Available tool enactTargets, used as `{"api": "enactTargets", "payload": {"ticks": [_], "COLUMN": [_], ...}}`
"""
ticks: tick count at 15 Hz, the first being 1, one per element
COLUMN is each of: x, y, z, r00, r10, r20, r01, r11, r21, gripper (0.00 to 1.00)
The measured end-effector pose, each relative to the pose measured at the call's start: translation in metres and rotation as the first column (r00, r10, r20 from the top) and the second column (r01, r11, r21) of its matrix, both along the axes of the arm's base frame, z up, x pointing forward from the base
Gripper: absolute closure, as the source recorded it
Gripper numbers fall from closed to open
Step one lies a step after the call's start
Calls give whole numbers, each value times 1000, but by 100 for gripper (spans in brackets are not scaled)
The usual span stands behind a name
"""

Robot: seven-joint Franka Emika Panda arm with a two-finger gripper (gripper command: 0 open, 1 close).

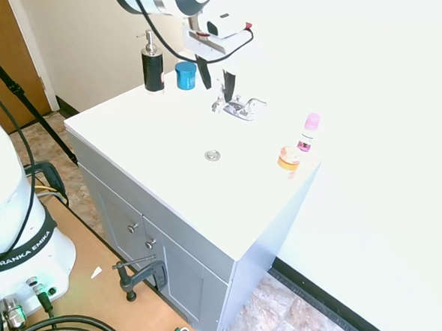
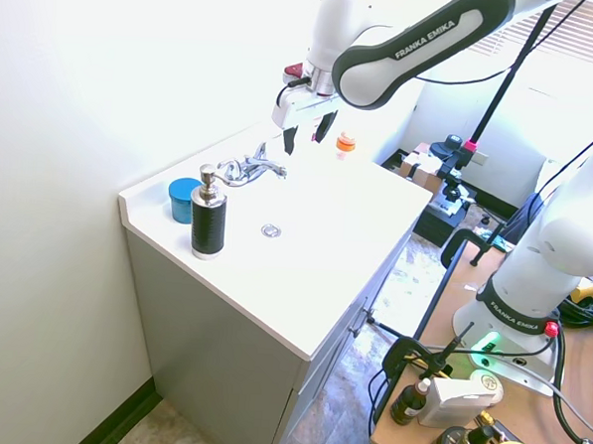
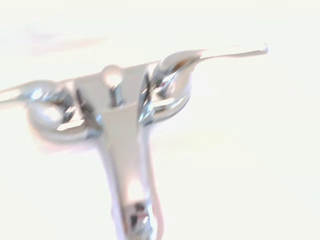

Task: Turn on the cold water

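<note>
The small chrome faucet (image 1: 236, 106) (image 2: 248, 168) stands at the back of the white sink counter (image 1: 169, 162). Its right-hand lever, the cold water one (image 1: 256, 103) (image 2: 273, 169), sticks out sideways from the body. My gripper (image 1: 216, 81) (image 2: 303, 135) hangs open just above the faucet, fingers pointing down and touching nothing. Up close and blurred in the wrist view are the faucet body (image 3: 122, 125), its spout, and a lever on each side, with the cold lever (image 3: 225, 52) reaching far out.
A black soap pump bottle (image 1: 152, 67) (image 2: 208, 222) and a blue pot (image 1: 185, 75) (image 2: 183, 198) stand at one back corner. A pink-capped bottle (image 1: 308, 133) and an orange jar (image 1: 287, 158) (image 2: 345, 143) sit at the other end. The drain (image 1: 212, 156) lies mid-basin.
</note>
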State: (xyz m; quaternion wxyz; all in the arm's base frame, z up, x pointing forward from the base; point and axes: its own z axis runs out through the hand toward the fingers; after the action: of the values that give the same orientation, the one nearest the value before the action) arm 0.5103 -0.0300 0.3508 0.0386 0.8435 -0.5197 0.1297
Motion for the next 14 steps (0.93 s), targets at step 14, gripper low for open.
{"api": "enactTargets", "payload": {"ticks": [14], "x": [101], "y": [-63], "z": [-23], "r00": [995], "r10": [-84], "r20": [54], "r01": [90], "r11": [989], "r21": [-121], "gripper": [0]}}
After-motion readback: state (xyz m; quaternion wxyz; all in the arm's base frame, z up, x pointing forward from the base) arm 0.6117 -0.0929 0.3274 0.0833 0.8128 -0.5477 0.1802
